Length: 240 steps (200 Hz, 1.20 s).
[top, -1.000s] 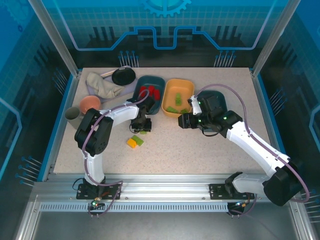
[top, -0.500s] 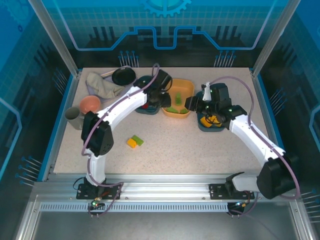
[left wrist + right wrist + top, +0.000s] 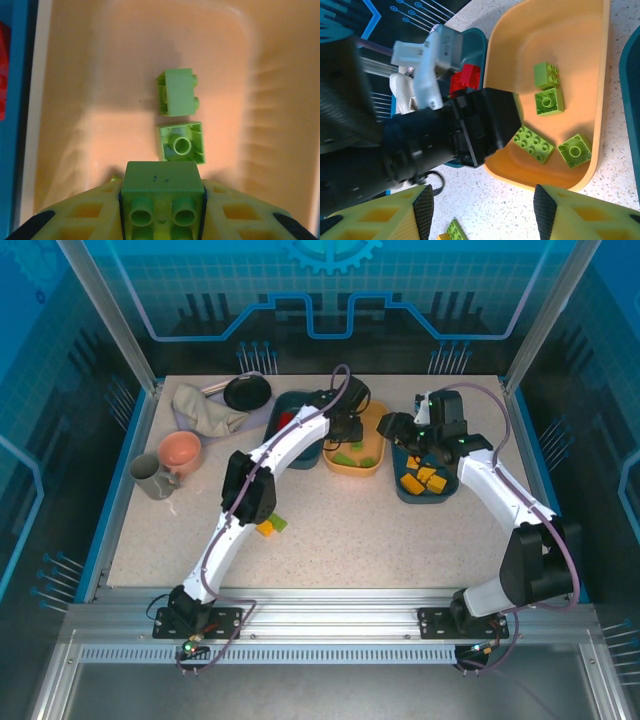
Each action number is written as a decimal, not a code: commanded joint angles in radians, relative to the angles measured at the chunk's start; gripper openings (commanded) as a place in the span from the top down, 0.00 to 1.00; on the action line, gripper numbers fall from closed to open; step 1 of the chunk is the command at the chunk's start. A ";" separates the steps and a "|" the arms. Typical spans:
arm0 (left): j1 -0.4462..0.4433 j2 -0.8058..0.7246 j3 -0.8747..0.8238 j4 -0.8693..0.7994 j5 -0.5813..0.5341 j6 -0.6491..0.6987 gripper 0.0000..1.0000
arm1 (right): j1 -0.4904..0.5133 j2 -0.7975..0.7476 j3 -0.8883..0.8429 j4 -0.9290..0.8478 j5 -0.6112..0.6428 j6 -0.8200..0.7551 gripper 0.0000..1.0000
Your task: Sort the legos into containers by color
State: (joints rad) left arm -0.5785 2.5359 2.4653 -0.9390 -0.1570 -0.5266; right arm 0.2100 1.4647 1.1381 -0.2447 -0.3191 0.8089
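Speckled surface (image 3: 400, 540) carried the yellow-orange tub (image 3: 362, 470) at the overhead frame's upper middle. Over it the left claw (image 3: 161, 220) was clenched on a light green lego (image 3: 162, 181). The right claw (image 3: 481, 212) gaped empty. Light, rigid and slick, such bricks probably want pinching across flat sides.

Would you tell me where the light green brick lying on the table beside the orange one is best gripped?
Probably from straight above, pinching the two faces that run away from the orange brick. The light green brick lies low on the table with the orange one touching its left side in the top view, leaving no gap for a finger there.
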 commanded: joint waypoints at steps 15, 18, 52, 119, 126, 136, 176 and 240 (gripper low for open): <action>0.022 0.052 0.038 -0.036 -0.020 -0.044 0.65 | -0.013 -0.013 0.004 0.003 -0.031 0.020 0.42; 0.022 0.054 0.038 -0.035 -0.016 -0.044 0.64 | -0.013 -0.017 0.002 0.002 -0.031 0.018 0.42; 0.020 0.037 0.046 -0.025 0.022 -0.069 0.41 | -0.011 -0.032 -0.002 -0.024 -0.028 -0.016 0.40; 0.016 -0.181 0.040 -0.044 0.067 -0.201 0.36 | 0.088 -0.066 0.035 -0.210 0.044 -0.296 0.41; 0.016 -0.224 0.019 -0.056 0.059 -0.215 0.36 | 0.125 -0.066 0.041 -0.238 0.061 -0.350 0.41; 0.021 -0.298 -0.029 -0.085 0.037 -0.241 0.36 | 0.188 -0.066 0.045 -0.272 0.092 -0.425 0.41; 0.127 -0.782 -0.659 -0.059 -0.017 -0.371 0.34 | 0.507 0.002 0.055 -0.318 0.182 -0.621 0.40; 0.356 -1.559 -1.421 -0.264 -0.068 -0.517 0.30 | 0.823 0.455 0.455 -0.483 0.294 -0.673 0.35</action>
State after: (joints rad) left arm -0.2398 1.1591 1.1595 -1.0554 -0.1944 -0.9588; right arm 0.9749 1.7790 1.4532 -0.6109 -0.0845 0.1631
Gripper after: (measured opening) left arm 0.698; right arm 0.657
